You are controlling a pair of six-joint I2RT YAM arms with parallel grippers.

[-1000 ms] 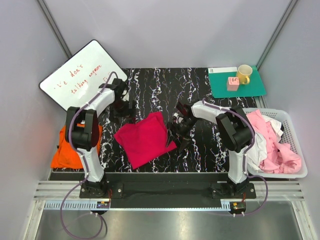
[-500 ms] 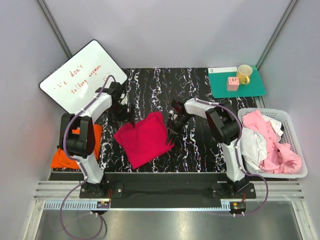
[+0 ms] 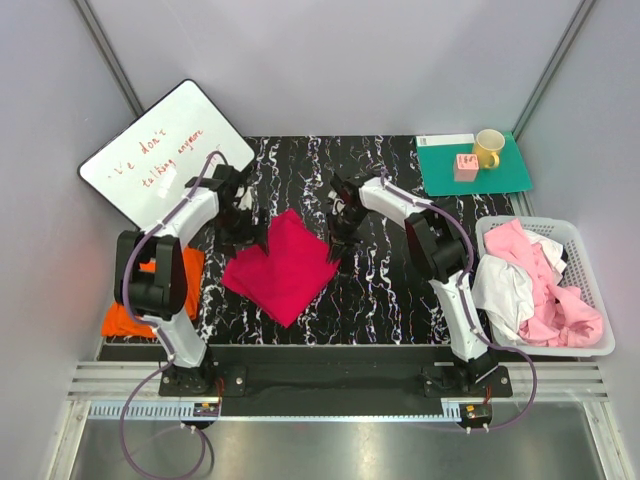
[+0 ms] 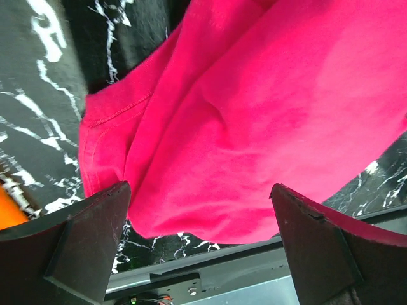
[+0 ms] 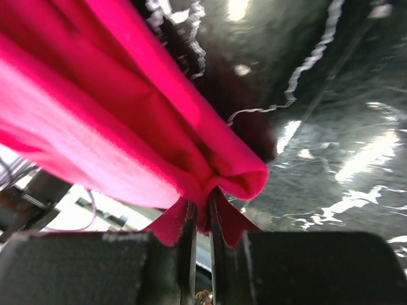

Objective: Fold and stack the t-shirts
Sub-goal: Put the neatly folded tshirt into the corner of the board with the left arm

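Observation:
The magenta-red t-shirt (image 3: 280,268) lies partly folded on the black marbled table. My right gripper (image 3: 336,234) is shut on its right edge. In the right wrist view the cloth (image 5: 95,127) bunches into a fold pinched between the closed jaws of that gripper (image 5: 202,204). My left gripper (image 3: 250,232) hovers wide open over the shirt's left corner. The left wrist view shows the shirt (image 4: 254,114) below this gripper (image 4: 200,213), with nothing between its fingers. An orange t-shirt (image 3: 122,315) sits at the table's left edge. Pale pink (image 3: 560,290) and white (image 3: 505,290) t-shirts fill the basket.
The white basket (image 3: 600,350) stands at the right edge. A whiteboard (image 3: 160,150) leans at the back left. At the back right, a green mat (image 3: 480,178) carries a yellow mug (image 3: 488,147) and a pink cube (image 3: 465,167).
My right gripper went from open to shut on the shirt's right edge and moved back and left with it. The shirt has shifted left. The left gripper stayed open and barely moved.

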